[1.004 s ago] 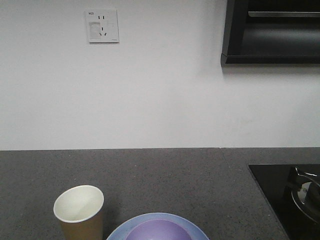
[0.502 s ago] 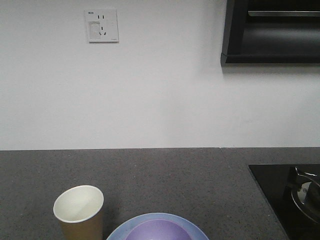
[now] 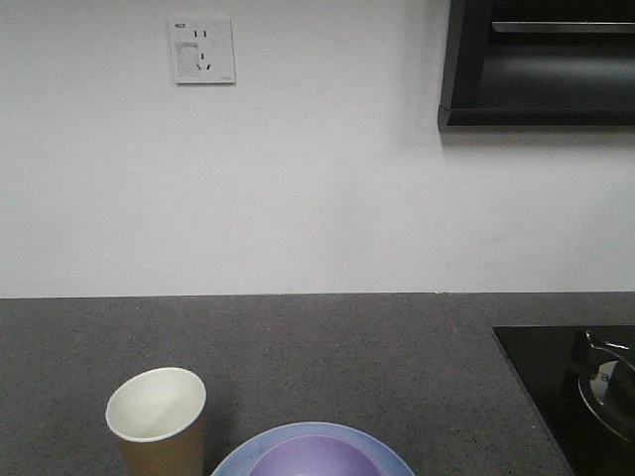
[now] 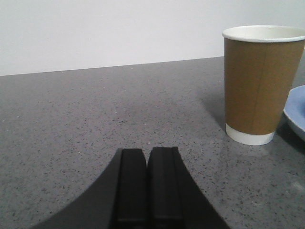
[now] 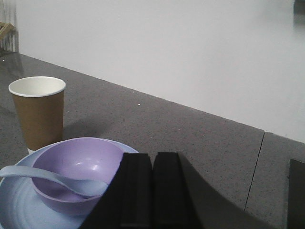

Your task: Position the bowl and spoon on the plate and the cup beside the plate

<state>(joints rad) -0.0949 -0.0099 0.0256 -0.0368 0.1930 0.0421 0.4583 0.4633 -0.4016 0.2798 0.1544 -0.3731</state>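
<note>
The lavender bowl [image 5: 76, 171] sits on the light-blue plate [image 5: 19, 205], and the pale-blue spoon [image 5: 43, 179] rests in the bowl with its handle over the left rim. The brown paper cup [image 5: 38, 112] stands upright just left of the plate. In the front view the cup [image 3: 159, 421], plate [image 3: 238, 454] and bowl [image 3: 316, 456] show at the bottom edge. My right gripper [image 5: 152, 157] is shut and empty, just right of the bowl. My left gripper [image 4: 147, 152] is shut and empty, low over the counter, left of the cup [image 4: 259, 81].
The dark grey speckled counter [image 3: 327, 347] runs back to a white wall with a socket [image 3: 203, 50]. A black cooktop with a burner lies at the right. A dark cabinet [image 3: 541, 64] hangs at the upper right.
</note>
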